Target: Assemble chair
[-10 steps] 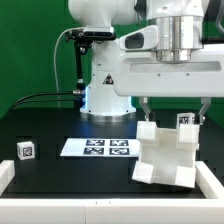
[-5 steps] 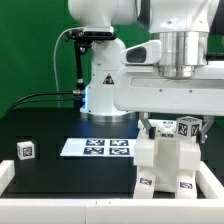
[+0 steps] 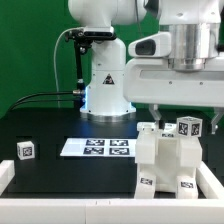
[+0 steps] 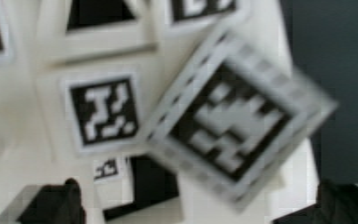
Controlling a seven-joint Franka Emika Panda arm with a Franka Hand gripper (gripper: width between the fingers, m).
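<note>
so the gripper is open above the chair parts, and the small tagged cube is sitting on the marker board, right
Not quite. The small tagged cube is not on the marker board; it sits apart from it on the black table, toward the exterior view's left. The exterior view shows this. The rest holds: the gripper is open above the chair parts.

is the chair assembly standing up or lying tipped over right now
Lying tipped over: in the exterior view the chair assembly rests on the table under the gripper, its legs pointing toward the camera.
</note>
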